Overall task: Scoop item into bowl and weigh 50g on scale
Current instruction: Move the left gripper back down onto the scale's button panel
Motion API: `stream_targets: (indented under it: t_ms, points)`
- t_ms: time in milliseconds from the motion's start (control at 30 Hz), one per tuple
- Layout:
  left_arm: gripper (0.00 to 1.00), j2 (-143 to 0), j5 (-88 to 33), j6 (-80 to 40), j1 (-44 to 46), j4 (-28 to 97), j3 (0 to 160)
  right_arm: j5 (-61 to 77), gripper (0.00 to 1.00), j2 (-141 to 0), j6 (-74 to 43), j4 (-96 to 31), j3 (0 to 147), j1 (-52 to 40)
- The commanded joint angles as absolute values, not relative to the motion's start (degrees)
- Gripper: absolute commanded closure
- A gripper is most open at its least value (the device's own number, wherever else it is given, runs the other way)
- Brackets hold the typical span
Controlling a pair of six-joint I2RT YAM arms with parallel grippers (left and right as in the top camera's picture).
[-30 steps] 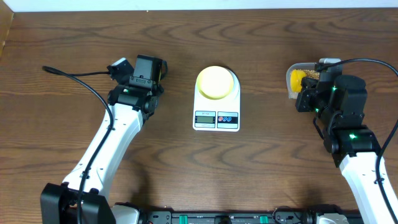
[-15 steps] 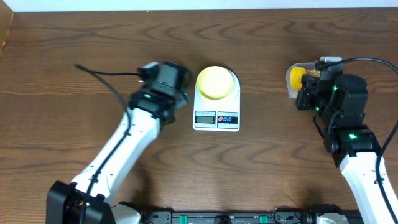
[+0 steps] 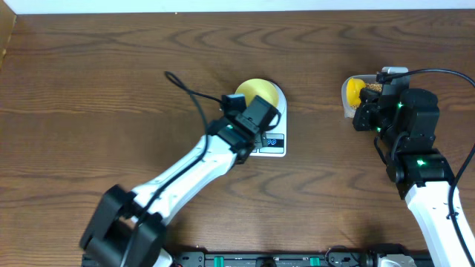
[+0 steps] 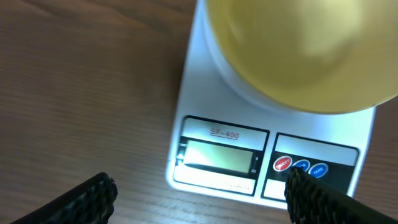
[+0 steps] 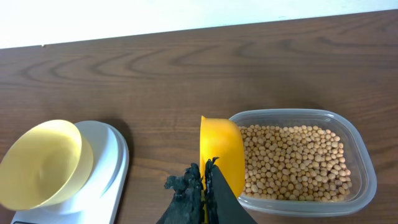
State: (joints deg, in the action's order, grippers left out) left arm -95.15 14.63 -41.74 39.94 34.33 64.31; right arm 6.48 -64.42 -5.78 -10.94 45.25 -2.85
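Note:
The white scale (image 3: 277, 142) stands mid-table with the empty pale-yellow bowl (image 3: 264, 90) on it. My left gripper (image 3: 254, 133) is open and hovers over the scale's front edge. In the left wrist view its fingers (image 4: 199, 186) straddle the display (image 4: 217, 155), with the bowl (image 4: 298, 50) above. My right gripper (image 5: 205, 180) is shut on the handle of a yellow scoop (image 5: 221, 149). The scoop is held on edge at the left rim of the clear container (image 5: 357, 155) of tan beans (image 5: 292, 162). The scoop (image 3: 355, 90) also shows in the overhead view.
The right wrist view shows the bowl (image 5: 43, 162) and scale (image 5: 112, 158) left of the scoop. A white wall edge (image 3: 237, 6) runs along the table's far side. The left arm's cable (image 3: 194, 96) loops above the table left of the scale.
My left arm has swung right from the table's left side to over the scale's front, covering the display from above. The right arm and scoop have not moved.

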Motion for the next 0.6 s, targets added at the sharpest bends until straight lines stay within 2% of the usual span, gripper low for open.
stream_targets:
  t_ms: [0, 567]
  points:
    - [0.11, -99.1, 14.6, -41.6, 41.1, 32.9, 64.0, 6.8, 0.99, -64.0, -5.0, -11.0, 46.2, -2.3]
    - [0.11, -104.1, 14.5, -41.6, 41.5, 29.2, 64.0, 6.9, 0.99, -64.0, -5.0, -12.0, 46.2, -2.3]
